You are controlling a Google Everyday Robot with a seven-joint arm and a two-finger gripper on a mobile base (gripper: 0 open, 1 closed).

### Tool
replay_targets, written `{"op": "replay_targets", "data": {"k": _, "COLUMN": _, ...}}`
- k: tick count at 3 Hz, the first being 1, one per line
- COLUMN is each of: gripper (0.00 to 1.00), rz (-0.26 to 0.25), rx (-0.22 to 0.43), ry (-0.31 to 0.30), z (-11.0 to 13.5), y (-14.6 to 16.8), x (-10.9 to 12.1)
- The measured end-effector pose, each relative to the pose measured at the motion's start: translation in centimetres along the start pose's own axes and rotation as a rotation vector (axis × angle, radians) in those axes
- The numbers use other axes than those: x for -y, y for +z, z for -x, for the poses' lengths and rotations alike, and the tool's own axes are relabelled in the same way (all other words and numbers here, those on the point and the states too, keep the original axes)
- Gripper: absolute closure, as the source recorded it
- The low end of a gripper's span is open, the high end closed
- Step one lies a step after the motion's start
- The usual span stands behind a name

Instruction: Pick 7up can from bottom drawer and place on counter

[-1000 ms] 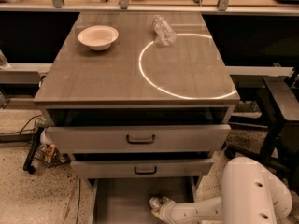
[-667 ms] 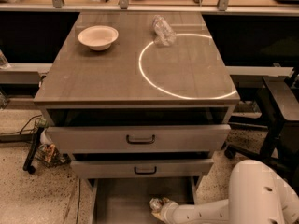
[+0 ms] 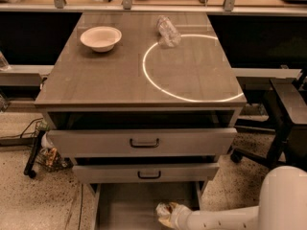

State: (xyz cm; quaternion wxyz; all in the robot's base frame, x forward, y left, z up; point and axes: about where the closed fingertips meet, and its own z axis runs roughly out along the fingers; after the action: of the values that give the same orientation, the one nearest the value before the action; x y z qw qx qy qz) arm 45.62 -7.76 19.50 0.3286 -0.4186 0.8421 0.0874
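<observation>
The bottom drawer (image 3: 124, 202) is pulled out at the foot of the cabinet, a grey flat tray with low side walls. My gripper (image 3: 164, 211) reaches in from the lower right on a white arm and sits low over the drawer floor, right of its middle. I cannot make out the 7up can; it is either hidden at the gripper's tip or out of view. The counter (image 3: 110, 75) is the grey-brown wood-grain top above, with a bright ring of light (image 3: 158, 87) on its right half.
A white bowl (image 3: 100, 37) stands at the counter's back left and a clear plastic bottle (image 3: 168, 31) lies at the back middle. Two grey drawers with dark handles (image 3: 144, 143) (image 3: 149, 175) jut out above the bottom drawer. A dark chair (image 3: 288, 114) stands to the right, cables to the left.
The white arm's bulky part has shifted right and lower in the picture. The gripper stays at nearly the same spot in the bottom drawer.
</observation>
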Motion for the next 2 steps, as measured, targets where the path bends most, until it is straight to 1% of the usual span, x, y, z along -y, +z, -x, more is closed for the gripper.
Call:
{"op": "replay_targets", "data": {"k": 1, "gripper": 1.00, "rz": -0.018, "rx": -0.024, "ry": -0.057, "z": 1.5, "y": -5.0, "x": 3.2}}
{"op": "replay_targets", "data": {"k": 2, "gripper": 1.00, "rz": -0.090, "rx": -0.056, "ry": -0.133, "z": 3.9, "y": -11.7, "x": 8.7}}
